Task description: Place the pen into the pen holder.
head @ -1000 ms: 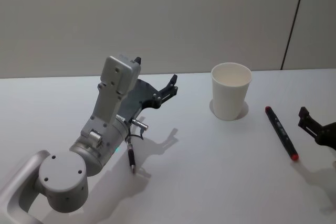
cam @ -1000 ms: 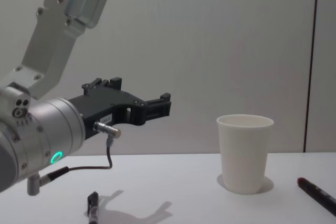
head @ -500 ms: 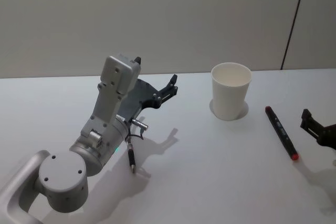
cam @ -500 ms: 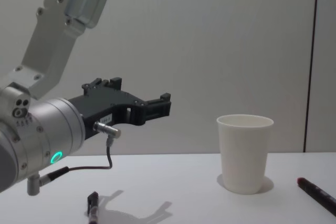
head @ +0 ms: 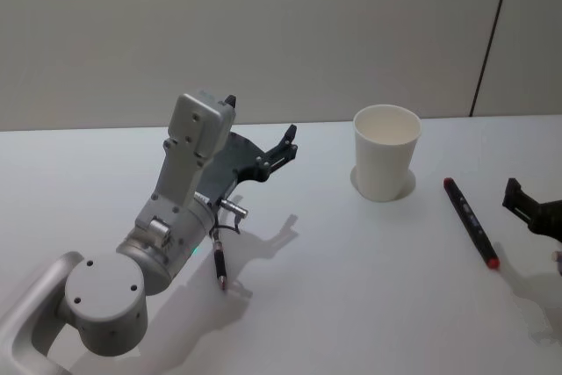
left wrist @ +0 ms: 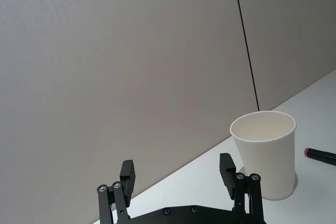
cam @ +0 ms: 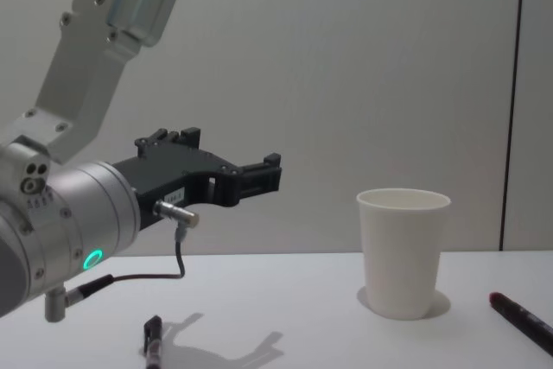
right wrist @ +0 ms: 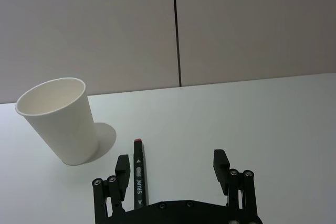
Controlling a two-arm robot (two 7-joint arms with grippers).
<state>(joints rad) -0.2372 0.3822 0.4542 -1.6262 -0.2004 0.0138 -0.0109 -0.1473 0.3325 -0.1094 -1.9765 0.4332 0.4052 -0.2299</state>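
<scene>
Your paper cup (head: 385,153) stands empty; the marker pen (head: 471,222) lies on the desk (head: 351,296) nearby. Left tool (left wrist: 177,166) and right tool (right wrist: 172,162) gape wide, holding nothing.

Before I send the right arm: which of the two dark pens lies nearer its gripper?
The red-ended black marker right of the white paper cup, just ahead of the right gripper; the other pen lies by the left arm.

Looks like a lab or test room: bare white tabletop (head: 351,287), plain grey wall panels (head: 263,32), nothing homey around.
</scene>
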